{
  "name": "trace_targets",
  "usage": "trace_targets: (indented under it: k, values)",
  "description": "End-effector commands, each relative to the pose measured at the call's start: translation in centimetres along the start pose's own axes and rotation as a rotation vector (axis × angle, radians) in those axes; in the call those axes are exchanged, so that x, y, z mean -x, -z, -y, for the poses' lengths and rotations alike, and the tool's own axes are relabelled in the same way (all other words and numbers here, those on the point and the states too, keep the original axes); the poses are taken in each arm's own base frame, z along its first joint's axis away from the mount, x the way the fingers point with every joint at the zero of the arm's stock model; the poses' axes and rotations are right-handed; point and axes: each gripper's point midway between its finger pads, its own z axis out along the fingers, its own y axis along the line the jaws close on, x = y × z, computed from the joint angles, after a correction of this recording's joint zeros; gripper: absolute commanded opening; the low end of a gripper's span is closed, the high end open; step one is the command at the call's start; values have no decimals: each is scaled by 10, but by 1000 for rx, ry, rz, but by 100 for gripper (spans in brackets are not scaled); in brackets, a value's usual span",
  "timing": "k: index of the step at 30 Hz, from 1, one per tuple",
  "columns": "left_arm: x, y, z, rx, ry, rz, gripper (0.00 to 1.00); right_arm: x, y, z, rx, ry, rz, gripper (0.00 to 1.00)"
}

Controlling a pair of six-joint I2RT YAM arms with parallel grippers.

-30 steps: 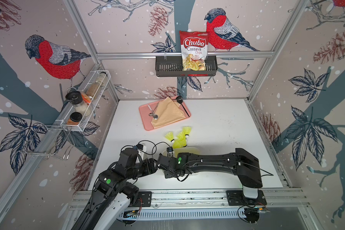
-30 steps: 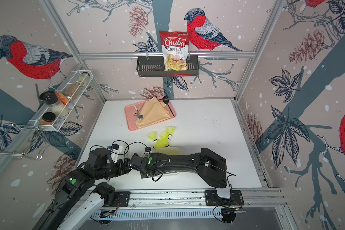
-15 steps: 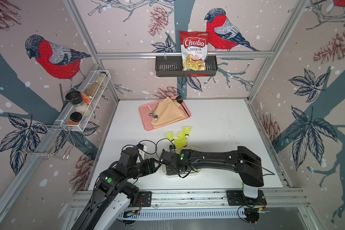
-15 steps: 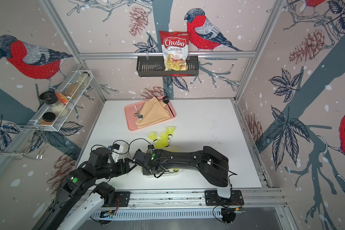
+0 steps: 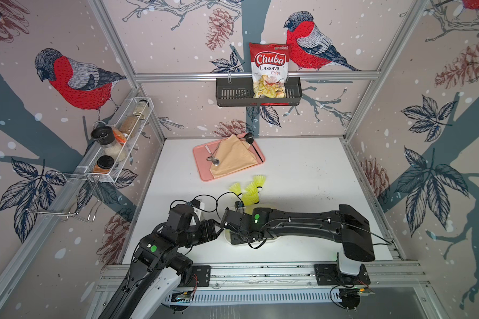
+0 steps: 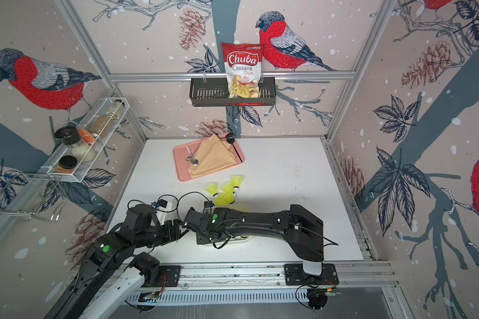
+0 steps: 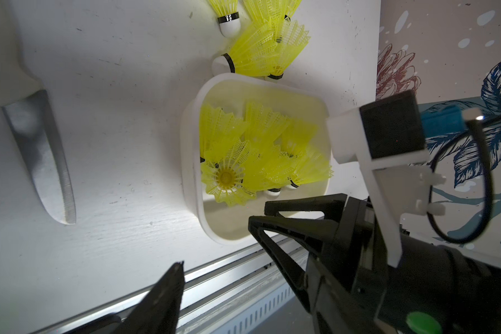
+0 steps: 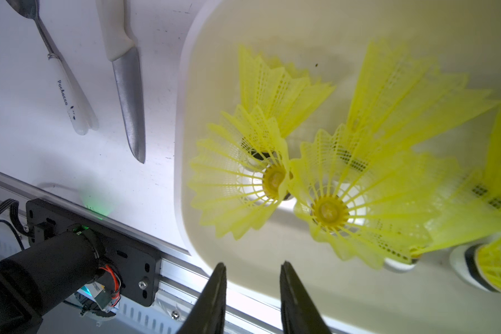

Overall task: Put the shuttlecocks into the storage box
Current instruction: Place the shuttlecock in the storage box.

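Nearest the front rail: white storage box (image 7: pixel 190 162) flat on the table (image 5: pixel 302 171), mostly hidden under the right arm in both top views. Holds a heap of shuttlecocks (image 7: pixel 229 173), at least five, skirts overlapping, two with skirt mouths turned upward, rest lying on their sides. Near corner of box floor bare. Right gripper (image 8: pixel 252 264) over that near corner, jaws part open, nothing between. Left gripper (image 5: pixel 218 227) just beside box on the robot's left, tip close to right wrist, jaws part open, nothing seen in them; both fingers in own wrist view. On table left of box, apart from it: white-handled knife (image 8: pixel 126 86) and white-handled spoon (image 8: pixel 67 95), side by side, not touching. Just past far rim of box: four or so loose shuttlecocks (image 5: pixel 250 193) clustered on table, nearest right up against rim. Farther back: pink tray (image 5: pixel 202 172) carrying tan folded sheet (image 5: pixel 233 158), metal spoon (image 5: pixel 213 160), black long-handled scoop (image 5: pixel 249 137). Left wall: wire rack (image 5: pixel 101 176) with spice jars (image 5: pixel 107 138). Back wall: black slatted basket (image 5: pixel 233 95) with one Chuba Cassava Chips bag (image 5: pixel 270 71) standing in it.
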Motion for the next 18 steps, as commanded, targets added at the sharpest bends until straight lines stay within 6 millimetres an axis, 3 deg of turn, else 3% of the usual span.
trace_targets:
  k: [1, 10, 18]
  values:
    - [4, 0, 7, -32, -15, 14, 68, 7, 9, 0, -9, -12, 33, 34]
    - [14, 4, 19, -52, -14, 33, 67, 28, 33, 6, -30, -33, 97, 35]
    - [51, 5, 54, -98, -22, 81, 68, 69, 59, 39, -68, -77, 156, 39]
